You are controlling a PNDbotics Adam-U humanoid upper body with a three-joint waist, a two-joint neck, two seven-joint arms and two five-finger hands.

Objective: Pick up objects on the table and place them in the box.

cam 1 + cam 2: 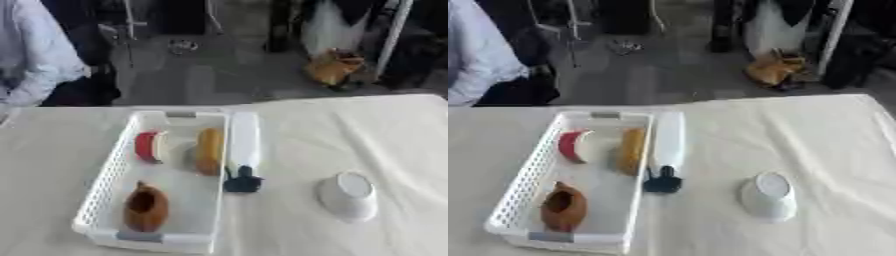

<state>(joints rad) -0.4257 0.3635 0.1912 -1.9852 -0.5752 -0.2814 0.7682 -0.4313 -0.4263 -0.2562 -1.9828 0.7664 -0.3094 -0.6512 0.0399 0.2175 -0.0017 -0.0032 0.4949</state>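
A white slotted basket point(103, 186) stands on the left half of the table. Inside it lie a red and white rounded piece point(150, 146), an orange-brown oblong piece point(208, 150) and a brown hollow piece point(145, 208) near the front. A white bottle with a dark cap point(242, 150) lies on the cloth against the basket's right wall, cap toward me. A white bowl point(347, 196) sits upside down to the right. Neither of my hands shows in either view.
A cream cloth covers the table point(350, 130). Beyond the far edge a person in a light sleeve point(35, 60) sits at the left, and an orange-brown bag point(332, 66) lies on the floor.
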